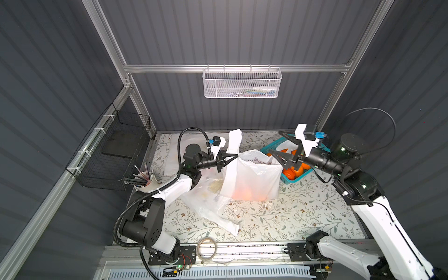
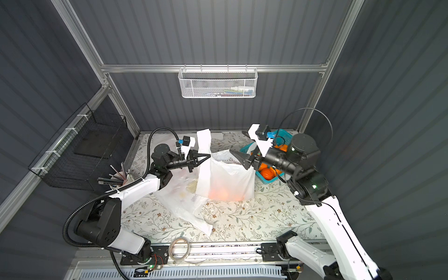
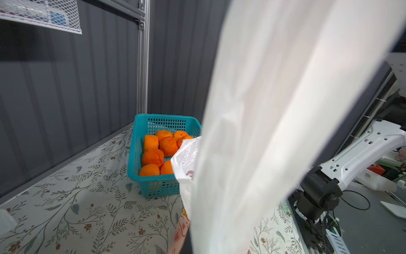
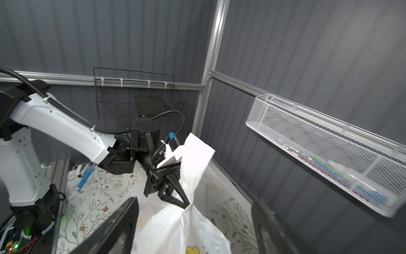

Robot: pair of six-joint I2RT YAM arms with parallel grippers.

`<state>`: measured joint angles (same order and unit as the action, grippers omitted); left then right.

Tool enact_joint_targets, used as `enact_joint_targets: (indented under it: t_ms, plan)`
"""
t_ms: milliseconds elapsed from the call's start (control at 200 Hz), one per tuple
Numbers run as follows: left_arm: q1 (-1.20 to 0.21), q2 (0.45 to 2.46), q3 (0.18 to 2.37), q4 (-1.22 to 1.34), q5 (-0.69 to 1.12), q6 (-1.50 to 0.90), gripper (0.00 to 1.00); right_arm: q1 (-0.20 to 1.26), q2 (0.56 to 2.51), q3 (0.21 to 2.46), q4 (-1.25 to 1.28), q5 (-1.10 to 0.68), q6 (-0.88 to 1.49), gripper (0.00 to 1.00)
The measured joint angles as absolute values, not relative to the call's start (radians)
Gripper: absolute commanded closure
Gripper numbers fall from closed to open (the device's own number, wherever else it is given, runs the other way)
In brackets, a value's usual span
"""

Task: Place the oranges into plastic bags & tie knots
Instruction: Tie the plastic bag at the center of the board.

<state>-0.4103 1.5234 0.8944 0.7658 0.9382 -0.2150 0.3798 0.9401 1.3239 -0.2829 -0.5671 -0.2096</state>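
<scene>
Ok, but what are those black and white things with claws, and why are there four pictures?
Those are two robot arms, each ending in a pincer called a gripper. Two pictures look down from two cameras above. The other two come from small cameras on the arms' wrists. On the flowered tablecloth stands a thin white plastic bag with an orange glow at its bottom, probably fruit. Beside it is a teal plastic lattice basket of small round oranges. A second white bag lies flat. The left gripper is pinched shut on the standing bag's handle strip, holding it up. The right gripper is wide open and holds nothing.
</scene>
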Motion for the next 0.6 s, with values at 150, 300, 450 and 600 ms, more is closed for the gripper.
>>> enact_joint_targets:
  t_ms: [150,300,450,600]
  plan:
    - [-0.402,1.523,0.889,0.765,0.938,-0.215,1.0,0.205,0.829,1.176,-0.307,-0.553,-0.197,0.08]
    - [-0.402,1.523,0.889,0.764,0.939,-0.214,1.0,0.037,0.765,1.019,-0.281,-0.606,-0.151,0.07]
    - [-0.402,1.523,0.889,0.764,0.939,-0.214,1.0,-0.077,0.749,0.844,-0.165,-0.703,-0.077,0.09]
    - [-0.402,1.523,0.889,0.761,0.94,-0.214,1.0,-0.115,0.782,0.722,-0.025,-0.796,0.001,0.17]
